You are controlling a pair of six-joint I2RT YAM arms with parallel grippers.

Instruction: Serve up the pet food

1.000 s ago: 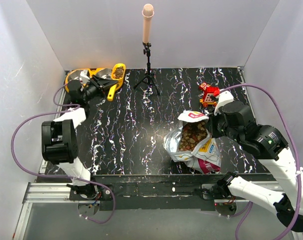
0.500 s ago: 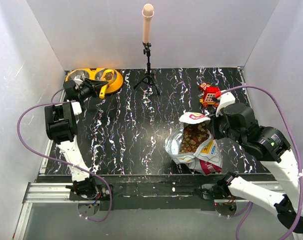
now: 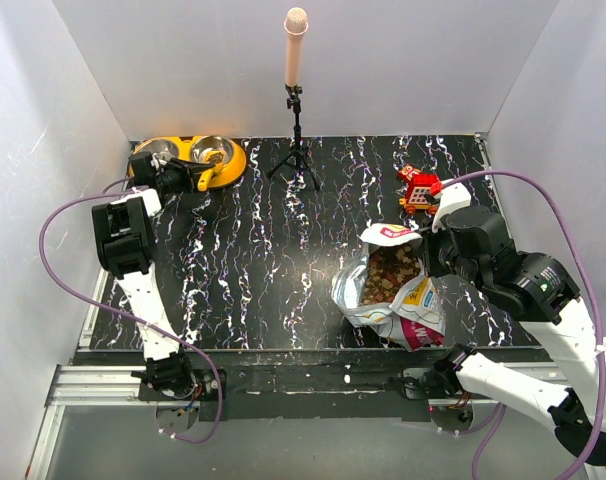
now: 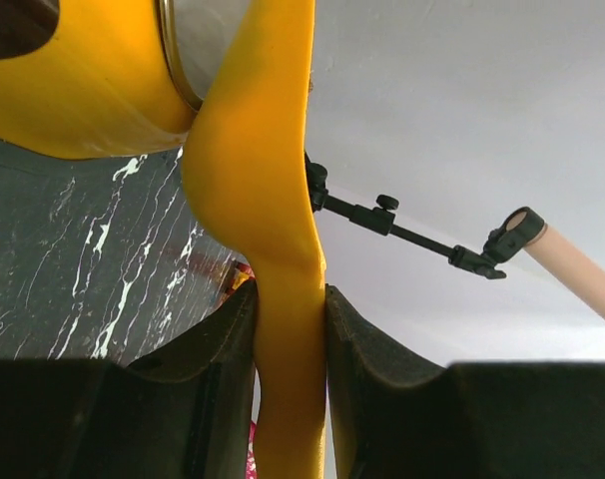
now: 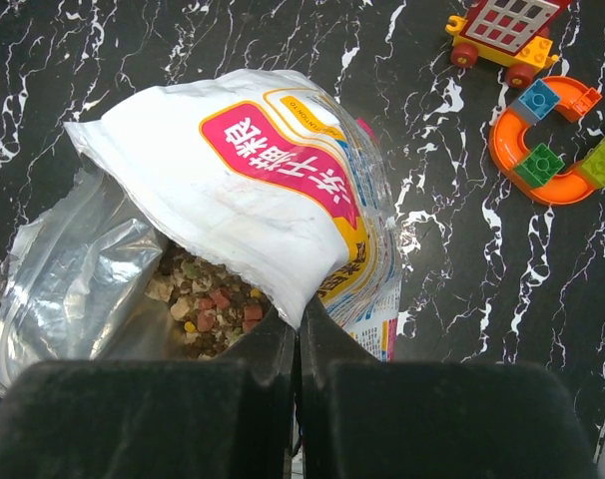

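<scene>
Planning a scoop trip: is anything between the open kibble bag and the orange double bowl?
Nothing visible lies between kibble and bowl; the microphone tripod stands just off that line, nearer the far wall.

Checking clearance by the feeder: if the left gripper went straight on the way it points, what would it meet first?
Probably the orange double bowl: the left gripper is shut on the yellow scoop, whose head sits against the bowl's rim; exact depth is unclear.
</scene>
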